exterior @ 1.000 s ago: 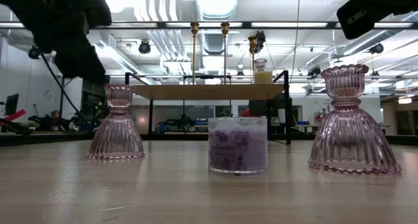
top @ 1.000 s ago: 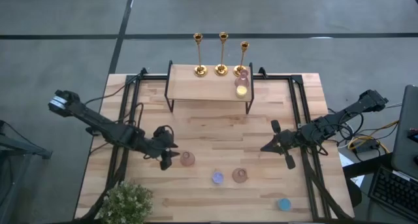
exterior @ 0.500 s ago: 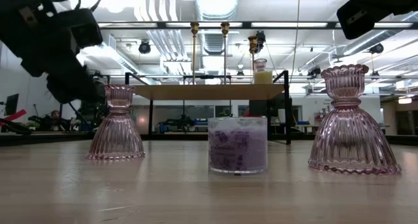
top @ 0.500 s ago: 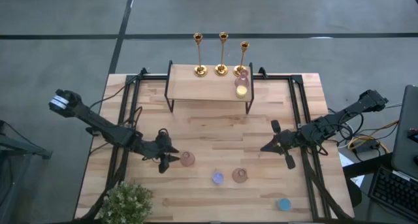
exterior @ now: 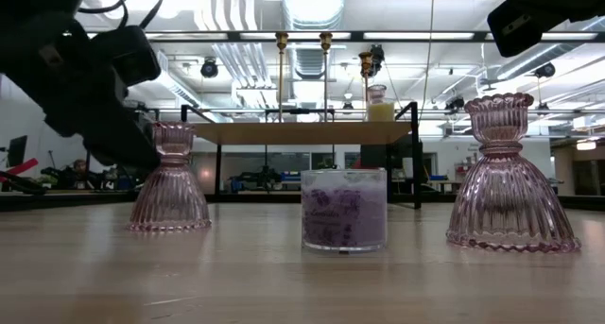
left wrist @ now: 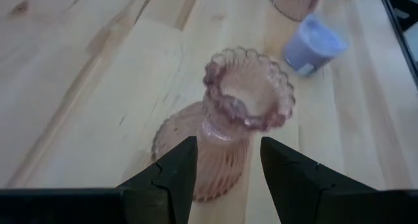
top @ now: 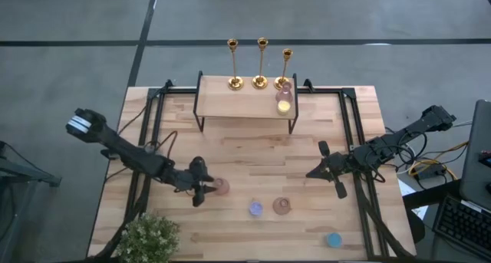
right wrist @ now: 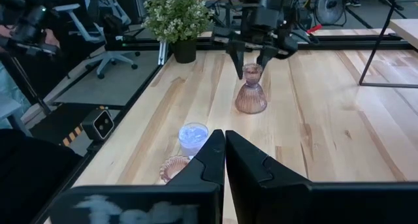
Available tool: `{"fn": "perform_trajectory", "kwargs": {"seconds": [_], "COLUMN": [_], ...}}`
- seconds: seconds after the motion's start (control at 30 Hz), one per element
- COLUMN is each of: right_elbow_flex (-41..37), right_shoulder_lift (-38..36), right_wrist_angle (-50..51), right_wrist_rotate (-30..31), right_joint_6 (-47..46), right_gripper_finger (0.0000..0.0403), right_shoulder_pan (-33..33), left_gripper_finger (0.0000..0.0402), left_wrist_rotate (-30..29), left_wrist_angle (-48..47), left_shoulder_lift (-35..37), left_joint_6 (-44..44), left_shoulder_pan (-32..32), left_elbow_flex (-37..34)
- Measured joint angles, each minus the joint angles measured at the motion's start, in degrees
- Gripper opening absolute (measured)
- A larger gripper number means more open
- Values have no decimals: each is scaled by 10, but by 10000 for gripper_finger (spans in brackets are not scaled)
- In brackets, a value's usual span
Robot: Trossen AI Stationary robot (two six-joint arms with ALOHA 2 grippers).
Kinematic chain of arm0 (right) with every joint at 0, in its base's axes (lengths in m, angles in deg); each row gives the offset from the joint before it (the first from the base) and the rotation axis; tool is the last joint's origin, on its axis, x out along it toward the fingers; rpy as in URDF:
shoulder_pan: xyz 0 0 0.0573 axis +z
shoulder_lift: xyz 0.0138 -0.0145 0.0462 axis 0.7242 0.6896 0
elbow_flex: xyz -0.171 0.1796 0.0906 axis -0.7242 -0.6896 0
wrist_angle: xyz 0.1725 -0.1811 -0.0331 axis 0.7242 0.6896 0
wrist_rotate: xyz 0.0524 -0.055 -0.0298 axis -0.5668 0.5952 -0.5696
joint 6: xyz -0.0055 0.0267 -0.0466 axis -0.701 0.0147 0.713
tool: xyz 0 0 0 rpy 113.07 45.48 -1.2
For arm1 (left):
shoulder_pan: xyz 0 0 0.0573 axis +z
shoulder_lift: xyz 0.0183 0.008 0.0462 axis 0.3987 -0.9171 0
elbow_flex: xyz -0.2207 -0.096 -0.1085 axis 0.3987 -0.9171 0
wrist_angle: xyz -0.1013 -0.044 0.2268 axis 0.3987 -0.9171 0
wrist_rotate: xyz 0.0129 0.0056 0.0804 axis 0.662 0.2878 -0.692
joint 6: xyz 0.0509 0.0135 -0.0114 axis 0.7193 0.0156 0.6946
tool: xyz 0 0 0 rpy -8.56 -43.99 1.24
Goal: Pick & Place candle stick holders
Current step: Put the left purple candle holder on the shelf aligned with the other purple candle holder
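High view: three gold candle stick holders (top: 261, 64) upright on the shelf (top: 245, 102) at the table's (top: 253, 156) far edge.

Left wrist: left gripper (left wrist: 225, 162) fingers spread, straddling pink glass holder (left wrist: 225, 129).

Right wrist: right gripper (right wrist: 224, 152) fingers pressed together, well apart from that pink holder.

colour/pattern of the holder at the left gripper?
Pale pink ribbed glass holder with a scalloped rim, between the open left gripper's fingers; left wrist view shows it best.
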Motion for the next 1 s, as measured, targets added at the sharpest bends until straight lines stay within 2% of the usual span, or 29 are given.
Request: {"fn": "perform_trajectory", "kwargs": {"seconds": [0.13, 0.5, 0.77, 1.0], "right_elbow_flex": [0, 0, 0, 0], "right_shoulder_lift": [0, 0, 0, 0], "right_wrist_angle": [0, 0, 0, 0], "right_wrist_rotate": [0, 0, 0, 0], "right_joint_6": [0, 0, 0, 0], "right_gripper_finger": [8, 8, 8, 8], "right_shoulder_pan": [0, 0, 0, 0], "left_gripper_finger": [172, 172, 172, 172], "left_wrist_rotate": [-19, -54, -58, -71], "left_wrist_angle": [41, 47, 47, 54], "left_shoulder_lift": [-41, -129, -170, -184], "left_joint_6": [9, -3, 14, 17], "left_shoulder_pan": [0, 0, 1, 1], "left_elbow_flex": [18, 88, 128, 135]}}
